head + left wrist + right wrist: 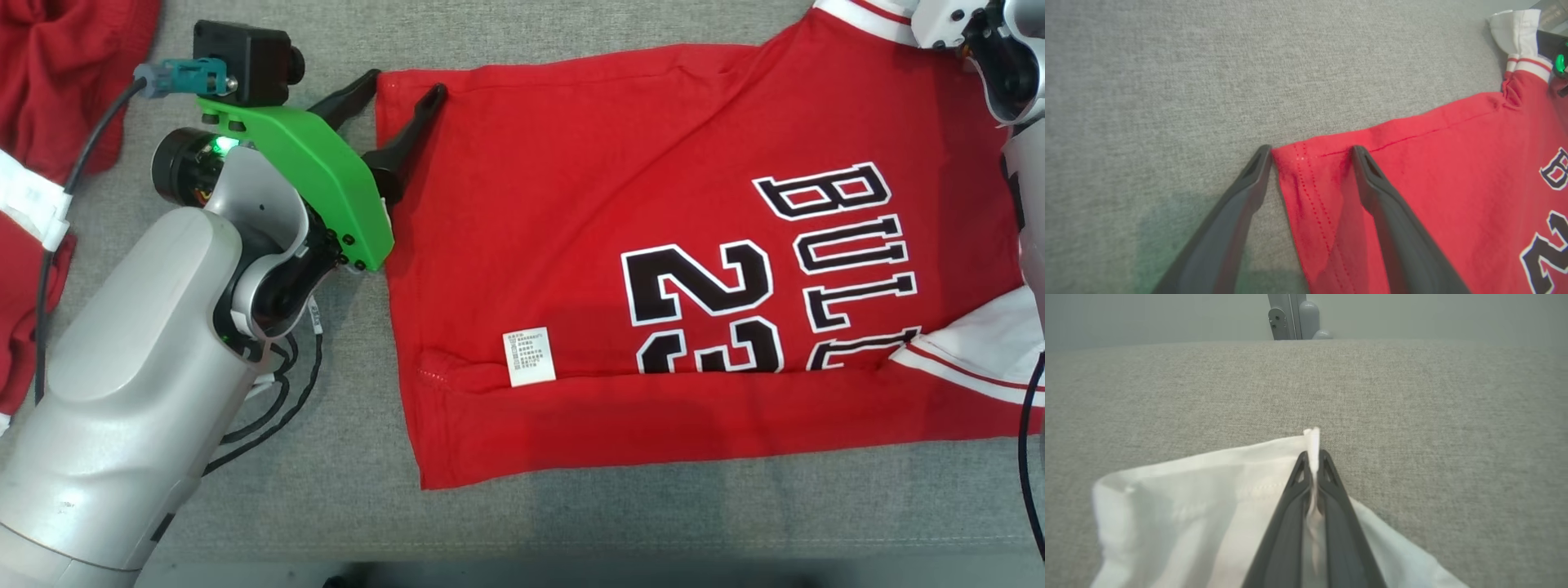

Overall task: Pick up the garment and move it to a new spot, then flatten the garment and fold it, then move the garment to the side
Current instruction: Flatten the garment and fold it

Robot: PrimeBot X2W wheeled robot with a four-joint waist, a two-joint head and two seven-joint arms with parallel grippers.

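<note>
On grey bench (326, 506), spread flat: one red garment (571, 204), near edge folded over, care label (529, 357) showing. Hem corner (1290, 163) straddled by left pincer (1310, 149), fingers (1392, 228) apart, set to take that corner. White sleeve (1188, 486) clamped in right pincer (1313, 455), presumably securing the opposite end so both ends lift together for a fold.

Red garment (571, 204) on grey surface (326, 514)

The right hand (1312, 455), its two long dark fingers (1286, 522) pressed together, pinches a thin upright fold of soft white garment cloth (1180, 490) lying on the grey woven bench (1412, 408). A grey metal post (1294, 318) stands at the far edge.
</note>
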